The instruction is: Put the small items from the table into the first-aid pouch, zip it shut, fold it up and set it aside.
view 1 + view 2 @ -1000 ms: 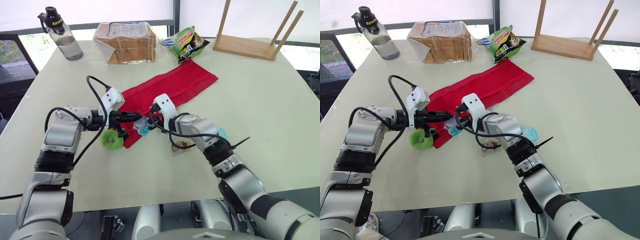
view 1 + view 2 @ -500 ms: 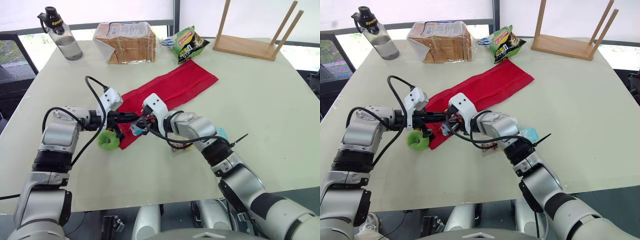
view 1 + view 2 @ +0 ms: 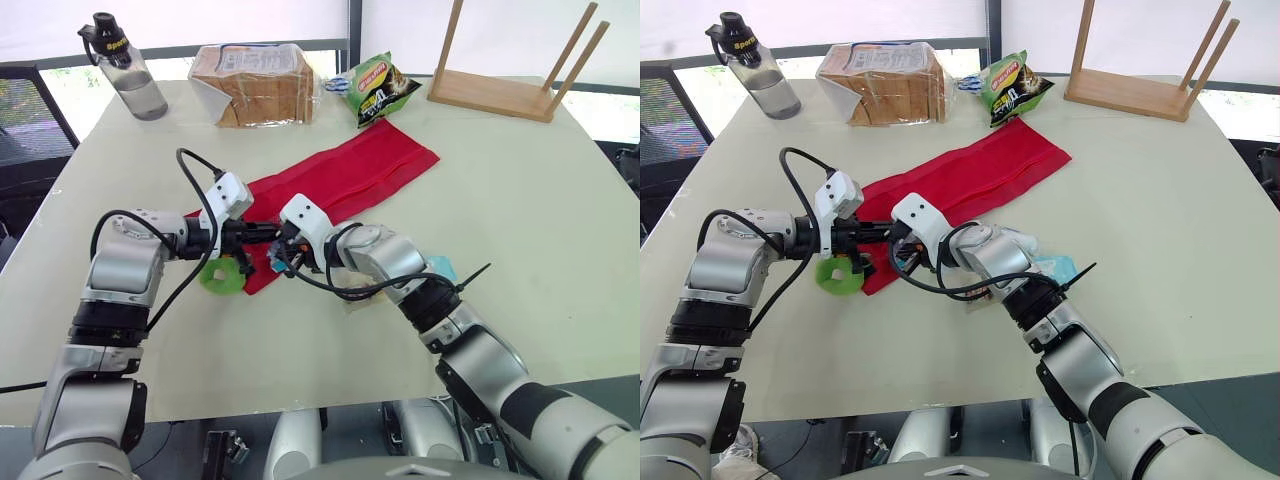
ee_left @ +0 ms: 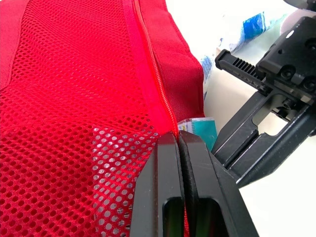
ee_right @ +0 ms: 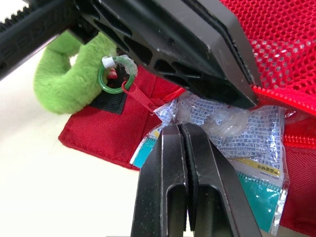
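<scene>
Right end effector (image 5: 180, 129) shifted left pinching sachet (image 5: 237, 148), left end effector (image 4: 178, 137) clamps pouch (image 4: 64, 89) edge, wrist view shows zipper ring (image 5: 101, 81)

**Bright daylight, soft shadows**

Daylight through white blinds (image 3: 250, 20) beyond the table (image 3: 520, 200) lights it evenly; shadows on the table are faint and soft. Up close, the first-aid pouch (image 4: 74, 89) mesh is sharp, and the clear packet (image 5: 247, 143) glints.

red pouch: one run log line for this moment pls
phase: packing | left gripper: shut on red pouch opening edge | right gripper: shut on clear packet at opening | zip: open
</scene>
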